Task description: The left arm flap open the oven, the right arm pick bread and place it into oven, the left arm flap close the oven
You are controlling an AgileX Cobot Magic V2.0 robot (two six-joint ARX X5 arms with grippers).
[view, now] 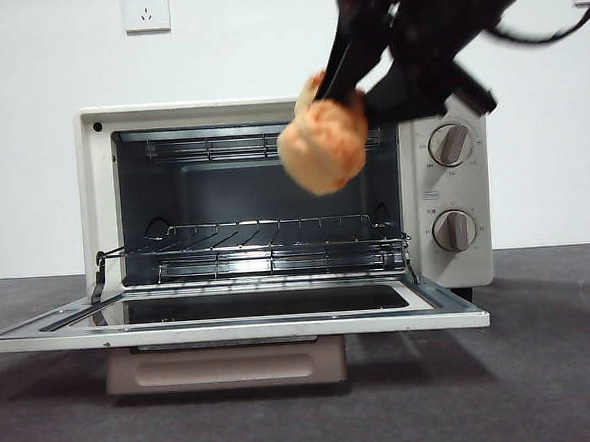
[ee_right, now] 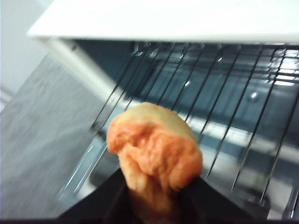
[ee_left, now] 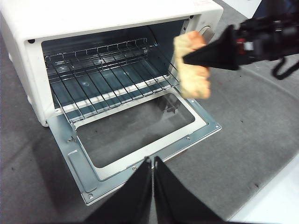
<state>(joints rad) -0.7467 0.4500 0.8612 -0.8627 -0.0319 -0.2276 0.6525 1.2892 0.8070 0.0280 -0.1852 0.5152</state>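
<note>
The cream-white oven (view: 98, 193) stands with its door (view: 231, 320) flapped down flat and its wire rack (view: 276, 244) bare. My right gripper (view: 353, 97) comes in from the upper right, shut on the golden-orange bread (view: 322, 144), which hangs in the air in front of the cavity's upper right part. The right wrist view shows the bread (ee_right: 154, 154) between the black jaws, above the rack (ee_right: 224, 107). My left gripper (ee_left: 153, 164) is shut and empty, hovering back from the door's front edge (ee_left: 140, 161); from there the bread (ee_left: 192, 70) shows near the oven's right side.
Two knobs (view: 451, 144) sit on the oven's right panel. The open door juts far forward over the dark grey table (view: 544, 366). A white wall with a socket (view: 146, 8) is behind.
</note>
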